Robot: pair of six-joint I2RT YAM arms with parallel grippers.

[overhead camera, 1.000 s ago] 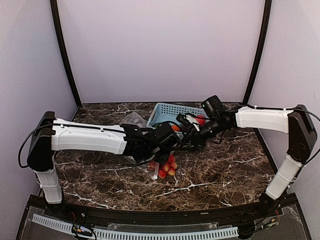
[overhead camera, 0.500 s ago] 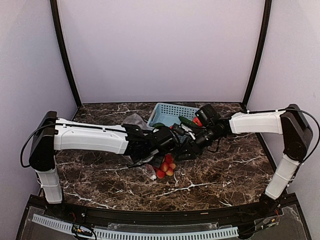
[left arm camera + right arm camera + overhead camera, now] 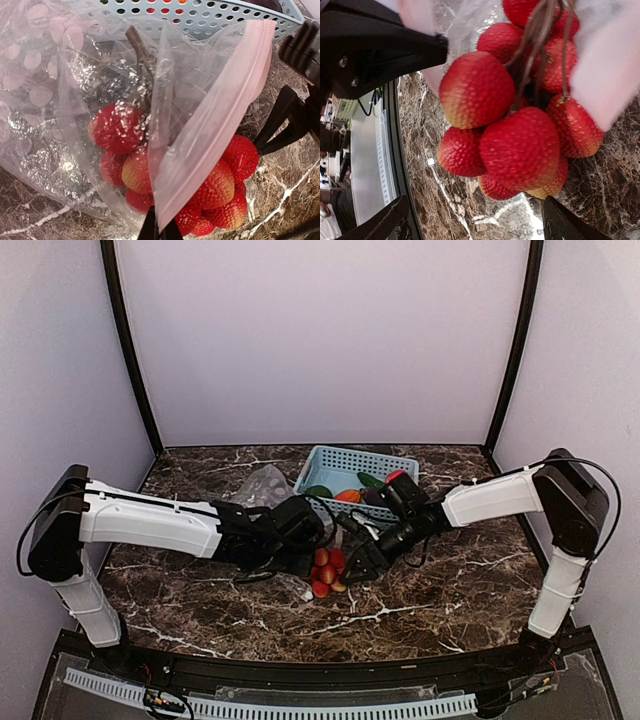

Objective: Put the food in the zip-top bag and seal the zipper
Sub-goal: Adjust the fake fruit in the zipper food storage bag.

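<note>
One piece of food, the cluster of red-yellow balls point(image 3: 200, 185), lies partway inside the mouth of the zip-top bag point(image 3: 55, 110), under the unsealed zipper point(image 3: 225, 100). The left gripper point(image 3: 160, 227) pinches the bag's mouth edge. The right gripper point(image 3: 357, 562) stands wide around the cluster, holding nothing. The other toy food point(image 3: 347, 496) lies in the blue basket point(image 3: 345, 460) just behind, not yet bagged. Most of the task appears to remain.

The right wrist view's top edge cuts off the cluster of red-yellow balls point(image 3: 510, 125); the zipper point(image 3: 610, 75) there is a pale blur. From above, the left arm point(image 3: 150, 525) hides most of the zip-top bag point(image 3: 262, 482). The left wrist view crops the basket point(image 3: 210, 17).
</note>
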